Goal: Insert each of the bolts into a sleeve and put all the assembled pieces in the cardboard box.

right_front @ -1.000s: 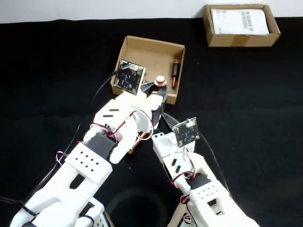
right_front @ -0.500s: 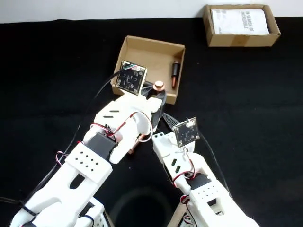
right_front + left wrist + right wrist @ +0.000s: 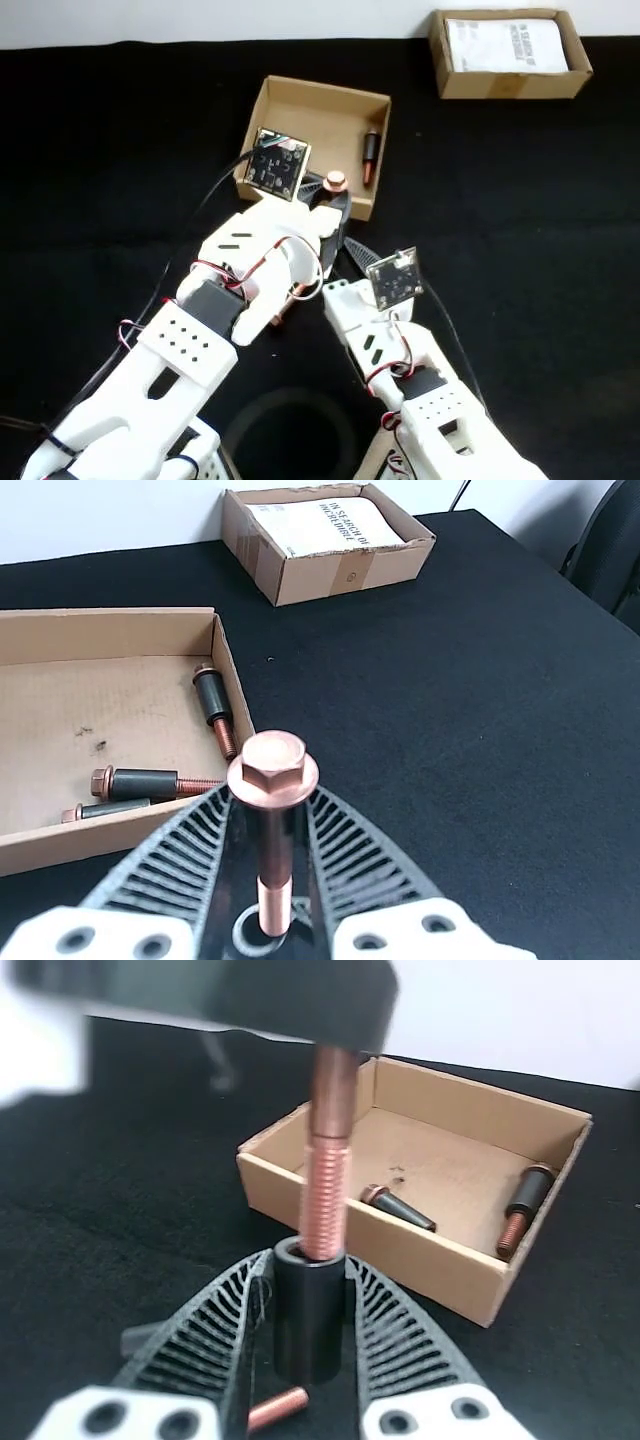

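The left gripper (image 3: 272, 820) is clamped on the copper bolt (image 3: 273, 772): the shank runs between the fingers (image 3: 180, 850), and the hex head stands just past their tips. The right gripper (image 3: 308, 1285) is clamped on the black sleeve (image 3: 308, 1320), which is upright between its fingers (image 3: 215, 1330). The bolt's threaded end meets the sleeve's top opening. The cardboard box (image 3: 420, 1252), holding assembled pieces (image 3: 400, 1208), lies beyond both sets of fingertips.

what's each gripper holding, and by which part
Left gripper: copper bolt, by the shank below its head. Right gripper: black sleeve, by its sides.
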`<action>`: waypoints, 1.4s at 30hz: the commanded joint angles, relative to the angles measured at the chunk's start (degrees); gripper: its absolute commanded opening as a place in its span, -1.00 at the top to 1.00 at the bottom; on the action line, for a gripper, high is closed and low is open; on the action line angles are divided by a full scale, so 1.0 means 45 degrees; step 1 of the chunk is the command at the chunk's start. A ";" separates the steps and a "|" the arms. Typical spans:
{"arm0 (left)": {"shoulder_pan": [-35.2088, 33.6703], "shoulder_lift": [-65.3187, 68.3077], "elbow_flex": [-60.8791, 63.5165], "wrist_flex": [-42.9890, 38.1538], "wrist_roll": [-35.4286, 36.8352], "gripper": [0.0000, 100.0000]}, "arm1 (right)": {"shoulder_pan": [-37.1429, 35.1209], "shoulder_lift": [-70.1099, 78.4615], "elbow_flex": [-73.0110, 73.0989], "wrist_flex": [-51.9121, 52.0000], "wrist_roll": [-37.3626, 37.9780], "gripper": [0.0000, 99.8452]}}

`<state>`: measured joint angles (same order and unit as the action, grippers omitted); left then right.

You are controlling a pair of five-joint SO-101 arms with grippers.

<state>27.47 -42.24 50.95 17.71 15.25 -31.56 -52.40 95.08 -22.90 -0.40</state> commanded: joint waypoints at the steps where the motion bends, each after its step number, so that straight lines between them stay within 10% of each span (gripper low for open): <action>1: -0.0049 0.0029 0.0107 -0.0059 0.0039 0.98 | 0.0186 -0.0303 0.0381 -0.0303 0.0176 0.98; 20: 0.0049 0.0049 0.2217 -0.1465 0.0039 0.98 | 0.0166 -0.0303 0.0400 -0.0283 0.0176 0.98; 28: 0.0596 -0.0049 0.1026 0.2911 -0.1035 0.59 | 0.0244 -0.0283 0.0381 -0.0225 0.0117 0.98; 42: 0.0440 -0.2960 0.0713 0.6994 -0.5724 0.98 | 0.2901 0.0264 -0.3643 0.4366 -0.2579 0.98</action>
<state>30.99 -49.45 54.90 48.22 -9.45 -21.36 -52.22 88.84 -11.30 -6.64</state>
